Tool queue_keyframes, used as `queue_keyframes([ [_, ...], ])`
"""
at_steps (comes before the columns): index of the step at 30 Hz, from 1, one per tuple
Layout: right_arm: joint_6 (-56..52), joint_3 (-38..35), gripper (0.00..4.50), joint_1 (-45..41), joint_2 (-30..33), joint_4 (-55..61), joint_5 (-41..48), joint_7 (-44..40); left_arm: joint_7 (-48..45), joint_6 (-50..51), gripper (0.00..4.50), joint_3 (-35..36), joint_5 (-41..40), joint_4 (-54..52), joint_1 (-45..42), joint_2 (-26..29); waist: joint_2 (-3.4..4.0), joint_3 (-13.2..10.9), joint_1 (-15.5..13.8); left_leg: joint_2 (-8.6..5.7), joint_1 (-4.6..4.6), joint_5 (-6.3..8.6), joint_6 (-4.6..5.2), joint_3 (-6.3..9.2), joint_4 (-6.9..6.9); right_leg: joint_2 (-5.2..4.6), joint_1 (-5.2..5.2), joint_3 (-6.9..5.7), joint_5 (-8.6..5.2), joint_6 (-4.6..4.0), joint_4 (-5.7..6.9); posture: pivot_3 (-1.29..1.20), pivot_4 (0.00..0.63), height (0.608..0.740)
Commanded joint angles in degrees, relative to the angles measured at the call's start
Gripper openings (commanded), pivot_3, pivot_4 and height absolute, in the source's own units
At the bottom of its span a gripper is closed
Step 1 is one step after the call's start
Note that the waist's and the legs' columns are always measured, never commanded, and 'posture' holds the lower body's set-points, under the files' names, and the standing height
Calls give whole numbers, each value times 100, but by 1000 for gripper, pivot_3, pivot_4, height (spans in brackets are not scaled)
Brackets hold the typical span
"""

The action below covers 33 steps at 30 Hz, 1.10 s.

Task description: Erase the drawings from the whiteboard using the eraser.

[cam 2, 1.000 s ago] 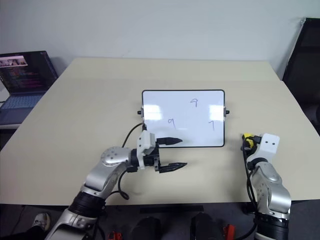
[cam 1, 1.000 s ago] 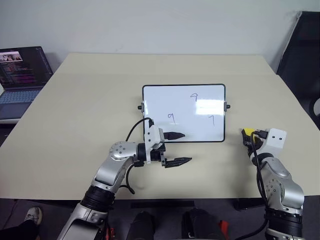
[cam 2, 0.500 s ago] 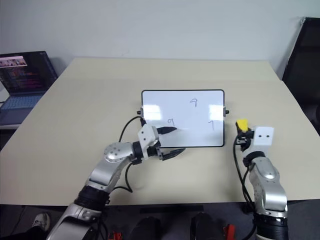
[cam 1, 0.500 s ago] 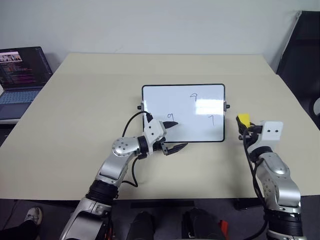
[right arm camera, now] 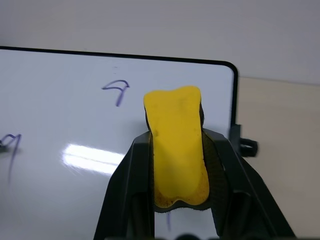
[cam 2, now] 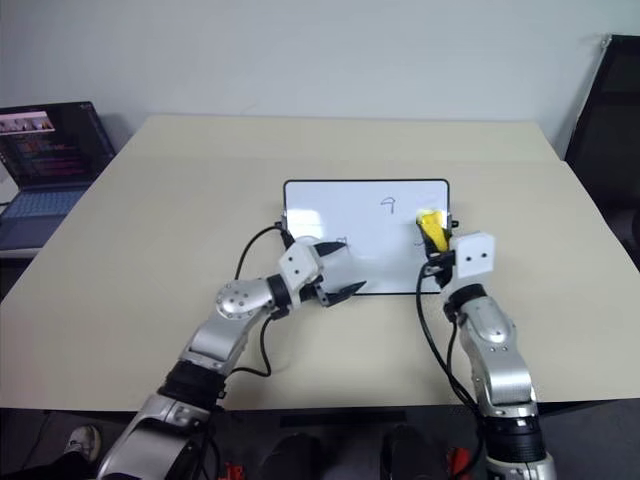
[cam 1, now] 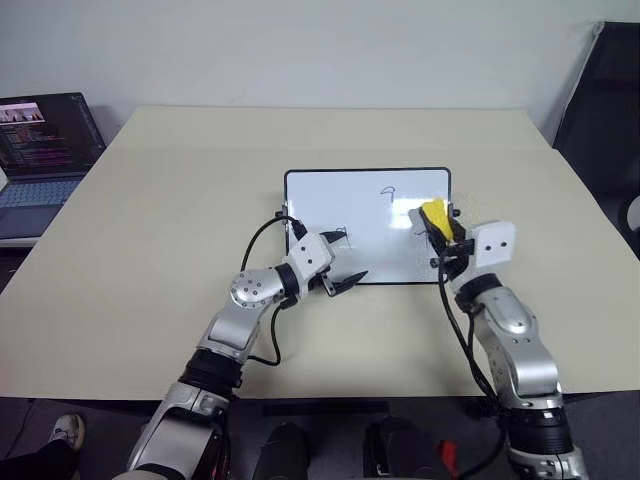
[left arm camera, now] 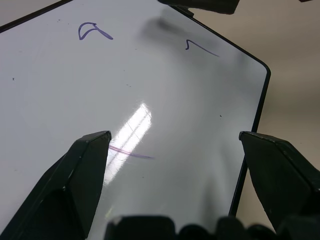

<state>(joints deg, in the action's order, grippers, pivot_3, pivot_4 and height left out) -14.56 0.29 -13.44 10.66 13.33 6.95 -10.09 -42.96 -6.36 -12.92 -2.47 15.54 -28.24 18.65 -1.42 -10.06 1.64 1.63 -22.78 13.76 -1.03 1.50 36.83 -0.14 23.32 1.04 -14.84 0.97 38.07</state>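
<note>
The right gripper (right arm camera: 177, 165) pinches the eraser (right arm camera: 177, 145), a yellow block with a dark underside, between its two black fingers (right arm camera: 127, 190). The block sticks out past the fingertips and sits over the right part of the whiteboard (cam 1: 340, 205), near its right short edge. From the head camera it partly covers the right-hand drawing, which still shows just left of it. Whether the eraser touches the board surface cannot be told.

The left gripper (cam 1: 340, 272) has its fingers spread wide apart and holds nothing. It sits at the near left corner of the whiteboard, pointing toward the right, with one fingertip just past the near edge of the frame. A black cable (cam 1: 262, 240) loops from its wrist over the table.

The whiteboard is propped up at a tilt near the middle of the beige table (cam 1: 180, 200), with a thin black frame and small black knobs on its short sides. The drawings are thin dark squiggles: one like a 9 (cam 1: 389, 193) sits toward the far edge, right of centre, and another (right arm camera: 12, 145) lies toward the near left, partly hidden behind the left gripper in the head views.

A laptop (cam 1: 45, 150) with a lit screen stands at the far left, beside the table edge.
</note>
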Motion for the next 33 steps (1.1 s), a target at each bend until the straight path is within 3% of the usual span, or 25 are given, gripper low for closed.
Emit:
queue_keyframes([
  [1,-104,60,990,-174,28,-44,-142,10,-4,-146,4500,71,-15,-72,-120,-29,0,0,-4,0,0,0,0,0,0,0,0,0,0,0,0,0,150,740],
  [12,-1455,49,990,114,344,131,-466,115,-9,-82,4500,97,-49,-214,0,3,-4,3,-14,0,10,0,0,2,10,-2,-10,-1,7,0,6,0,150,740],
  [21,-2029,38,990,1194,616,995,-329,-153,-34,-52,4500,121,-109,-249,22,-2,-8,7,-14,0,11,-1,0,-2,13,-2,-12,2,14,5,2,0,150,740],
  [26,-2076,-85,990,1532,718,1189,-286,-247,-45,-49,4500,117,-123,-207,-10,-17,-11,9,1,0,17,-1,0,-5,14,-2,-14,6,16,8,3,0,150,740],
  [33,-1199,-289,990,973,512,971,-82,-265,49,-204,4500,165,-90,-81,-160,-65,-12,8,14,1,23,-4,3,-11,16,1,-14,13,24,9,2,0,150,740],
])
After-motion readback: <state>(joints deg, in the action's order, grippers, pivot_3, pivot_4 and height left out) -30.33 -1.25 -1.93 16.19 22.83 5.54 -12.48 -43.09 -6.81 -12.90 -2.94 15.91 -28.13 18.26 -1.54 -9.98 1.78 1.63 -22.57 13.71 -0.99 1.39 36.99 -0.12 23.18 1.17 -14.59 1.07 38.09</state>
